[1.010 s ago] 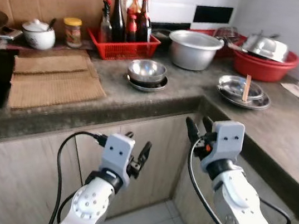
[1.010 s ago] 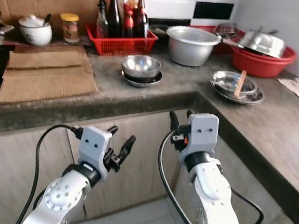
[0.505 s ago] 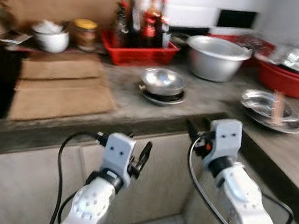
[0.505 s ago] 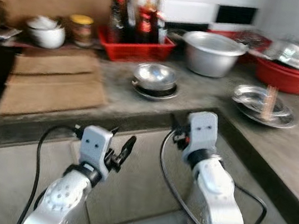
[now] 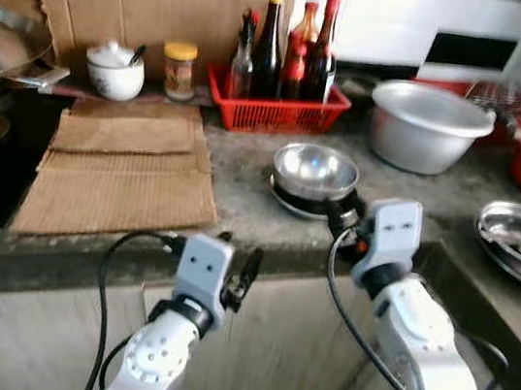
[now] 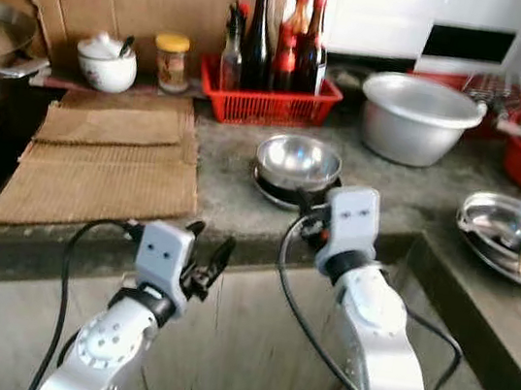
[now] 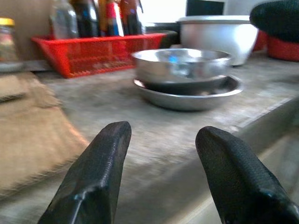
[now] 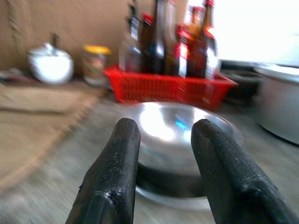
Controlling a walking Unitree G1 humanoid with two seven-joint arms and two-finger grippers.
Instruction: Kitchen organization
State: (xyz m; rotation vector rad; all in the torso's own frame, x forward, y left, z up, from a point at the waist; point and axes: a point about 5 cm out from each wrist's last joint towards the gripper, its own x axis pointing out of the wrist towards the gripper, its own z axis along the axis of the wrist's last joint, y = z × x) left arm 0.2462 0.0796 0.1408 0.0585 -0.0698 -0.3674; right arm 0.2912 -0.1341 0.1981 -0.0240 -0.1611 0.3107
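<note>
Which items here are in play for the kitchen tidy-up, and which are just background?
In play, judging by where the grippers point:
steel bowl on its steel plate
right gripper, open, aimed at the bowl
left gripper, open, at the counter edge

Background:
red bottle basket
large metal pot
woven mats
dish with chopsticks

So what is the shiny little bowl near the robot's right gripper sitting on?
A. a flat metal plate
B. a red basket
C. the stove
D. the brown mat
A: the small steel bowl sits on a shallow metal plate on the grey counter, just in front of the right gripper.
</note>
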